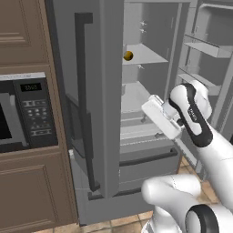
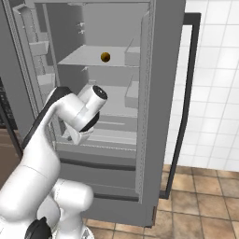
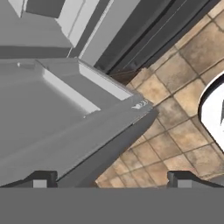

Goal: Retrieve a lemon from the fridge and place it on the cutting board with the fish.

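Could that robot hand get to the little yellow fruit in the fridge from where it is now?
Probably yes. The fridge doors stand open, and the lemon sits alone on an upper shelf. The open gripper hangs lower, pointing down at the floor, so it must rise and turn first.

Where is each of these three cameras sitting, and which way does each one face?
Left base view: behind the arm's left, facing the open fridge; lemon on a shelf, arm lower right.
Right base view: behind its right, same fridge, lemon and arm, lower left.
Hand view: on the hand, looking down over fridge edge and floor tiles; open pincer.
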You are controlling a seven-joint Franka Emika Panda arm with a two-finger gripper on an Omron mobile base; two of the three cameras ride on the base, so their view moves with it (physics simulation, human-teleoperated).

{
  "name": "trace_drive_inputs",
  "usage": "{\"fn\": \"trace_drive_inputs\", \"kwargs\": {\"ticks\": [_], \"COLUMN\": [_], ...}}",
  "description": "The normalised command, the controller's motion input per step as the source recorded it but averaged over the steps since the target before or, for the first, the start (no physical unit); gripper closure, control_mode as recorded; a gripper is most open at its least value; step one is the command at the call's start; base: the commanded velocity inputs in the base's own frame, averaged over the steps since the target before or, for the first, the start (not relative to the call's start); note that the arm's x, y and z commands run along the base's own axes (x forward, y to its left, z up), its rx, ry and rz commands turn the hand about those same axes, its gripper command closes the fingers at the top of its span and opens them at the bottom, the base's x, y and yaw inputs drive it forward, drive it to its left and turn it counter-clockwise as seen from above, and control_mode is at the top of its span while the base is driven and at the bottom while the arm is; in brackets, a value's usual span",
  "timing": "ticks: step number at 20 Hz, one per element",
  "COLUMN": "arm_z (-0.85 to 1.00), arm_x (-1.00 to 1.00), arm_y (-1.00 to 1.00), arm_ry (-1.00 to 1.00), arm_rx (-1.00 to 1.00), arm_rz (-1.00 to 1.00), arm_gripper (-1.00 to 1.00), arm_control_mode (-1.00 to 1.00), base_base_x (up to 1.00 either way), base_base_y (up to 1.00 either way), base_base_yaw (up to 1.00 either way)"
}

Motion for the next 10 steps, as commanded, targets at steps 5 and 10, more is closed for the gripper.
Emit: {"fn": "trace_drive_inputs", "kwargs": {"ticks": [5, 10], "arm_z": [-0.41, -0.40], "arm_x": [0.42, 0.46], "arm_y": [0.24, 0.45], "arm_ry": [0.03, 0.03], "arm_rx": [0.07, 0.08], "arm_rz": [0.00, 0.00], "arm_gripper": [-1.00, -1.00], "arm_control_mode": [-1.00, -1.00], "base_base_x": [0.00, 0.00], "base_base_y": [0.00, 0.00], "base_base_yaw": [0.00, 0.00]}}
